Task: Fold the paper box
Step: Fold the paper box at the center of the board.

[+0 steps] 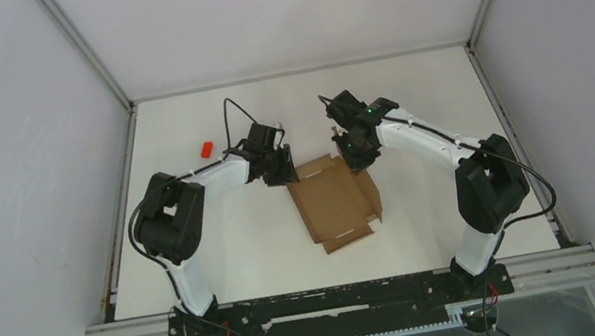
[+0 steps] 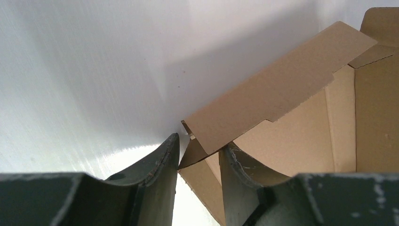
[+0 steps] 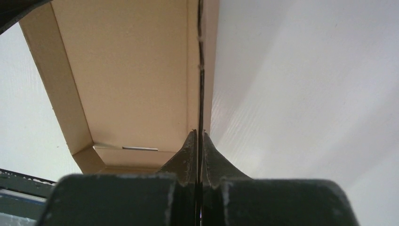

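Observation:
The paper box (image 1: 333, 201) is brown cardboard lying half-formed mid-table, with its flaps partly raised. At the box's far left corner, my left gripper (image 1: 280, 167) has a folded corner of the box (image 2: 282, 89) caught between its fingers (image 2: 160, 165); the jaws stand apart on it, around (image 2: 200, 143). My right gripper (image 1: 354, 148) is at the far right corner. In the right wrist view its jaws are pressed together (image 3: 199, 134) on the thin edge of a raised side wall (image 3: 207, 56), seen edge-on. The box floor (image 3: 131, 70) stretches away to the left.
A small red block (image 1: 205, 148) lies on the white table (image 1: 226, 251) left of the left gripper. Grey walls enclose the table on the left, right and back. The arm bases sit on a rail (image 1: 342, 301) at the near edge.

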`<control>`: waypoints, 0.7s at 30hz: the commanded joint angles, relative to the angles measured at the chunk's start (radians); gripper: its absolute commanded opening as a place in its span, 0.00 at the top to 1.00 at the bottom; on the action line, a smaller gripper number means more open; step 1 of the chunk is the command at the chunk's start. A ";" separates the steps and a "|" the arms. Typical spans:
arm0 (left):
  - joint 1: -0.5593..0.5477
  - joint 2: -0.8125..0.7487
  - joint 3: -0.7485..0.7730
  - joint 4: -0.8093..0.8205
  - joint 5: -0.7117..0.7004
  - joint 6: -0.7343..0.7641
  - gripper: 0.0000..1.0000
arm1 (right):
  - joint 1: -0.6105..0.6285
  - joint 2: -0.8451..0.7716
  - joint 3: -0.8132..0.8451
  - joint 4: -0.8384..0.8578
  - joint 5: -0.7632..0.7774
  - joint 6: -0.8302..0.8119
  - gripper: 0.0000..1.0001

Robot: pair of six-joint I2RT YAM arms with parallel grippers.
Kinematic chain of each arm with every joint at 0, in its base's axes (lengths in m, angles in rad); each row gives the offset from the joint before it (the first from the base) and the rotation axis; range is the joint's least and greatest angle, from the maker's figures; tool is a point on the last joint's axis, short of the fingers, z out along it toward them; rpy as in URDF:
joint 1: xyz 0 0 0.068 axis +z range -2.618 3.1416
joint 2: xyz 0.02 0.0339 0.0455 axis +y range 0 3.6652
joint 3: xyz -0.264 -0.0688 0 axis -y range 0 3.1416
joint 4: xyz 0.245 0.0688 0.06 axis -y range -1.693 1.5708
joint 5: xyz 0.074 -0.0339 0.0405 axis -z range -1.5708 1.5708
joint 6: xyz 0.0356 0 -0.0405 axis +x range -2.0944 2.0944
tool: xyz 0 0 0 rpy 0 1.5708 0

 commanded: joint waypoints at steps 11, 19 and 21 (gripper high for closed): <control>0.016 -0.095 -0.007 0.069 0.056 0.017 0.55 | 0.003 -0.044 0.009 -0.003 0.066 -0.039 1.00; 0.015 -0.078 -0.001 0.094 0.083 -0.009 0.55 | -0.012 -0.089 0.010 0.013 -0.059 -0.017 1.00; 0.015 -0.085 -0.015 0.098 0.067 -0.008 0.55 | -0.016 -0.094 0.018 -0.003 -0.061 -0.012 1.00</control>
